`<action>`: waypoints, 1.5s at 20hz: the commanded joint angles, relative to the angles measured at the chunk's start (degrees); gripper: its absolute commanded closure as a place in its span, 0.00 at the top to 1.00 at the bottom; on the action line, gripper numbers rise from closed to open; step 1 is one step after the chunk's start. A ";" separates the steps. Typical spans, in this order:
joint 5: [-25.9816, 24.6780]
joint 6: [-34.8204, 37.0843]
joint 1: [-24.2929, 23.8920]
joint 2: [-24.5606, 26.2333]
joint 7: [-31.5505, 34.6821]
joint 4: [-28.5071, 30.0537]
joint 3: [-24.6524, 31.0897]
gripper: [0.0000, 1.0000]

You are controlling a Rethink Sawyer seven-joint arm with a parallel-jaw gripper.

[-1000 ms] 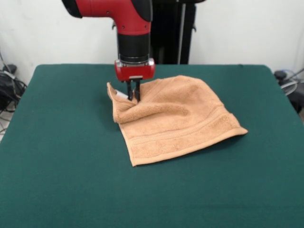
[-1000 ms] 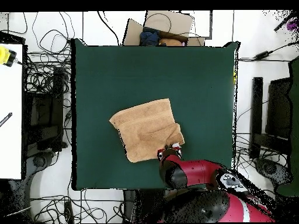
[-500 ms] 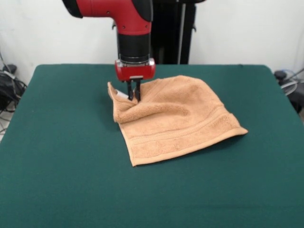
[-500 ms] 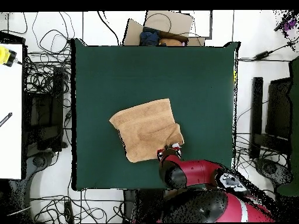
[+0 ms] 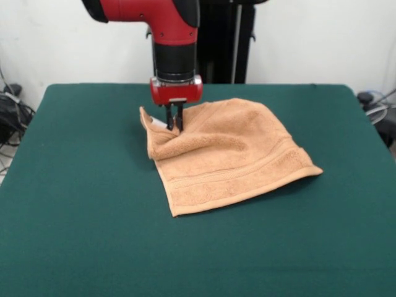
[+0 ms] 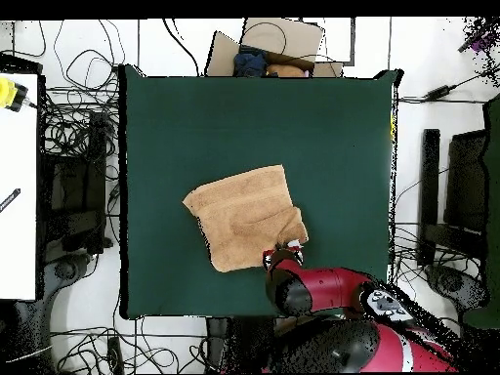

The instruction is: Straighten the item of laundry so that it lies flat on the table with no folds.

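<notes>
Hidden and cut off
You lose the gripper (image 5: 174, 125) tips in the towel (image 5: 226, 154) fold; the arm (image 5: 154, 18) runs off the top edge.

1 tan towel (image 5: 226, 154), 1 green table (image 5: 80, 204), 1 red arm (image 5: 167, 25), 1 gripper (image 5: 174, 127)

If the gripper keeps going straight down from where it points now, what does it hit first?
The towel: the gripper points down at its raised, folded corner, fingertips already at the cloth. The table lies under that. Actual contact is hard to judge.
</notes>
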 commanded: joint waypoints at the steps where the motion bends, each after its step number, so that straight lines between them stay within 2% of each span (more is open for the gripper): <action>1: -1.10 8.03 1.61 0.91 3.20 -0.59 0.73 0.00; 21: -1.37 7.51 1.79 2.35 3.14 -1.80 0.73 0.00; 30: -0.91 8.59 1.86 1.13 3.03 -1.14 1.28 0.00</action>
